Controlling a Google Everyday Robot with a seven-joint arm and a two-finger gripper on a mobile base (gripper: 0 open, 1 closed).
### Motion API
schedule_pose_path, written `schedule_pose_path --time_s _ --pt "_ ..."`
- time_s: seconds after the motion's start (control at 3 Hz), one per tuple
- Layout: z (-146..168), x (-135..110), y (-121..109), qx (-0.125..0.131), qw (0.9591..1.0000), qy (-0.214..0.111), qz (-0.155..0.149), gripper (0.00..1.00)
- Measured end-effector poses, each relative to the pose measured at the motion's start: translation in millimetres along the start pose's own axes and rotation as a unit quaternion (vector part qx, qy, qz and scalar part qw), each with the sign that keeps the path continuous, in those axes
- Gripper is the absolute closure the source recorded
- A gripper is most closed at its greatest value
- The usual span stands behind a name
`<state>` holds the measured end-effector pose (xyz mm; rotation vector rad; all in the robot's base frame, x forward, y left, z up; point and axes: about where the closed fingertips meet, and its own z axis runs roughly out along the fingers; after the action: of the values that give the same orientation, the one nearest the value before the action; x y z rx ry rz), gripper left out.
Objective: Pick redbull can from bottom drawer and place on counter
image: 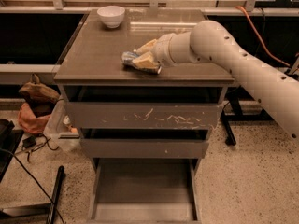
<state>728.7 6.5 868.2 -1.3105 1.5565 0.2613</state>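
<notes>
Arm, white and thick, reaches in from the right across the counter (pixel 100 52), the glossy grey-brown top slab of the three-drawer cabinet. At its end the gripper (pixel 137 58) sits low over the front middle of the slab, just behind the front edge. Its two tan fingers (pixel 149 62) are opening on either side of the redbull can (pixel 128 56), which shows between them as a small silver and bluish shape sticking out toward the left. The can lies at counter level; whether its underside actually touches the surface cannot be told.

A white bowl (pixel 111 16) stands at the back left of the counter, well apart from the gripper. Below the slab, the top drawer (pixel 145 115) has white scratches on its front, and the plain-fronted middle drawer (pixel 145 148) sits under it. The bottom drawer (pixel 142 190) is pulled out toward the camera, its flat interior in view. An orange cable (pixel 256 29) runs behind the arm, and a brown bag (pixel 36 94) rests on the floor left of the cabinet.
</notes>
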Motion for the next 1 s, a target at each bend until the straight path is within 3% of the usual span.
schedule_pose_path --time_s 1.0 --pt "0.1 0.0 0.1 0.000 1.0000 0.000 0.000 0.12"
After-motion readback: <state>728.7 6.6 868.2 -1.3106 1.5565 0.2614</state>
